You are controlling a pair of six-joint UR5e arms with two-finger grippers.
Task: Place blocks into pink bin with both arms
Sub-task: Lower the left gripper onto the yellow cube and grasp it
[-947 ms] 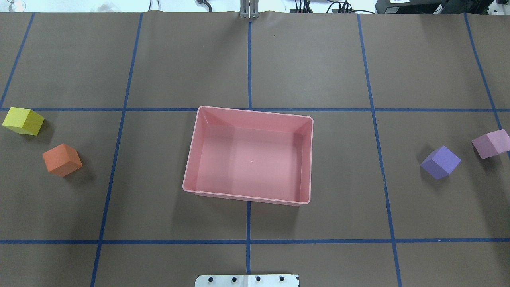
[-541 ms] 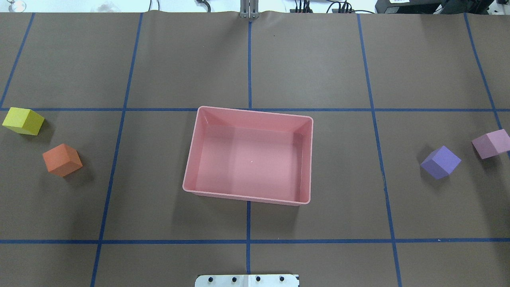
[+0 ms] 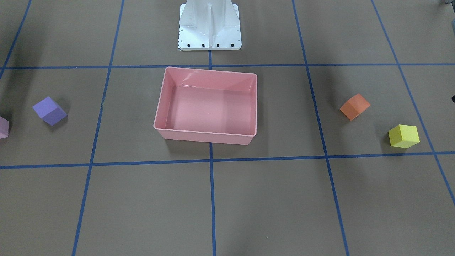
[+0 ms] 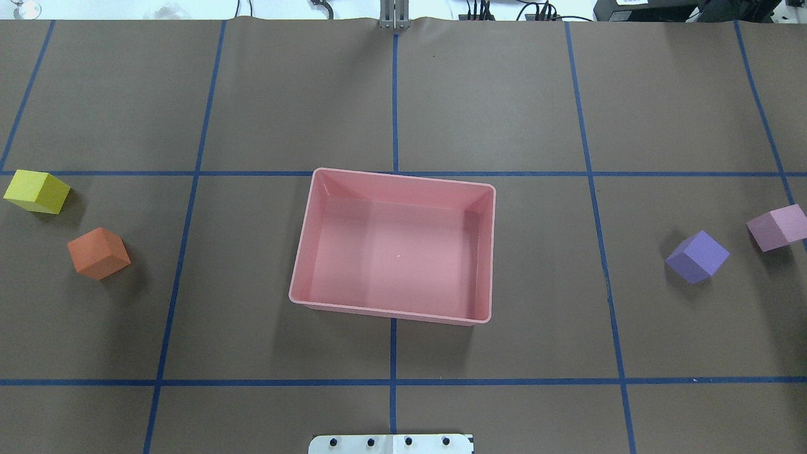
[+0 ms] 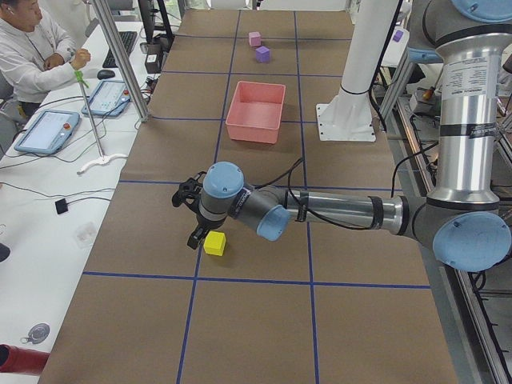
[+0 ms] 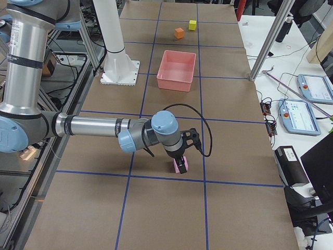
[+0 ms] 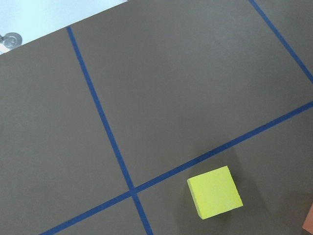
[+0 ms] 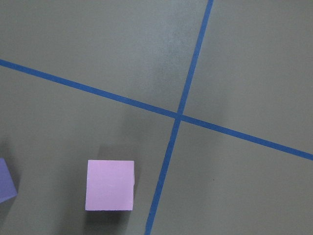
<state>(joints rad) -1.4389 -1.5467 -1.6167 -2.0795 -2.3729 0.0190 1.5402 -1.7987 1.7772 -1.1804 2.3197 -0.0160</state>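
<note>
The empty pink bin [image 4: 391, 189] sits mid-table. The yellow cube [image 4: 36, 191] and the orange cube [image 4: 98, 253] lie at the far left, and the purple cube [image 4: 696, 256] and the light pink cube [image 4: 777, 227] at the far right. My left gripper [image 5: 194, 232] hangs well above and beside the yellow cube [image 5: 214, 244]. My right gripper [image 6: 183, 153] hangs right over the light pink cube [image 6: 181, 165]. Both grippers show only in the side views, and they are open. The wrist views show the yellow cube [image 7: 214, 192] and the light pink cube [image 8: 110, 185] below, with no fingers in frame.
The white base column [image 3: 209, 25] stands behind the bin. Blue tape lines grid the brown table cover. An operator [image 5: 32, 56] sits at a side desk with tablets beyond the table's far edge.
</note>
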